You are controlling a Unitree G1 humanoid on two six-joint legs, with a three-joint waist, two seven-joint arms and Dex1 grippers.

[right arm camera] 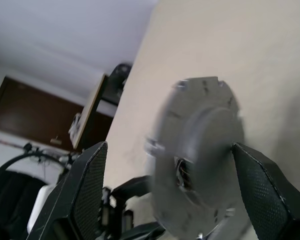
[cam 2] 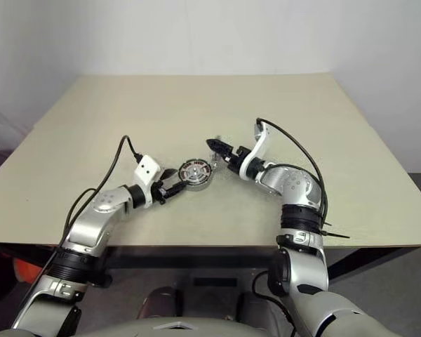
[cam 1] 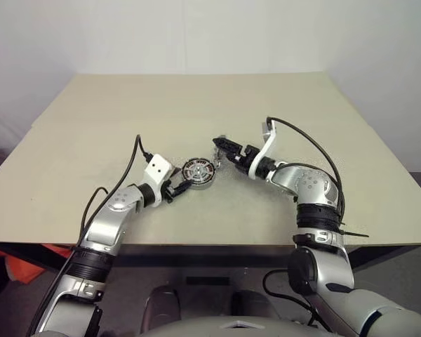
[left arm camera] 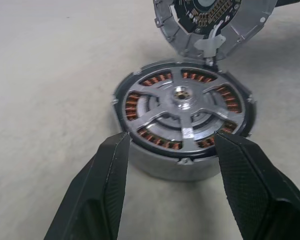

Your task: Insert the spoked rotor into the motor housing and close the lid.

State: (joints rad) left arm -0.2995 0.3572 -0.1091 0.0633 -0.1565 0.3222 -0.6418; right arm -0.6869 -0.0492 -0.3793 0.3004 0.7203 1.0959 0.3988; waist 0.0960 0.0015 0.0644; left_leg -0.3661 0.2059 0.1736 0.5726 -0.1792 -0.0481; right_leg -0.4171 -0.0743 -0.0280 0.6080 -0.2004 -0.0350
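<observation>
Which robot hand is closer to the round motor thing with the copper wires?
Left. The left end effector straddles the motor housing, fingers against its sides. The right end effector hovers open just beyond it.

You see the raised lid (right arm camera: 197, 155) only as a blur in the right wrist view, and the left wrist view cuts off its upper part.

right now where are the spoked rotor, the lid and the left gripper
spoked rotor (left arm camera: 182, 117), left wrist view, on a spoke by the hub
lid (left arm camera: 210, 20), left wrist view, its raised inner face
left gripper (left arm camera: 172, 150), left wrist view, midway between fingertips
</observation>
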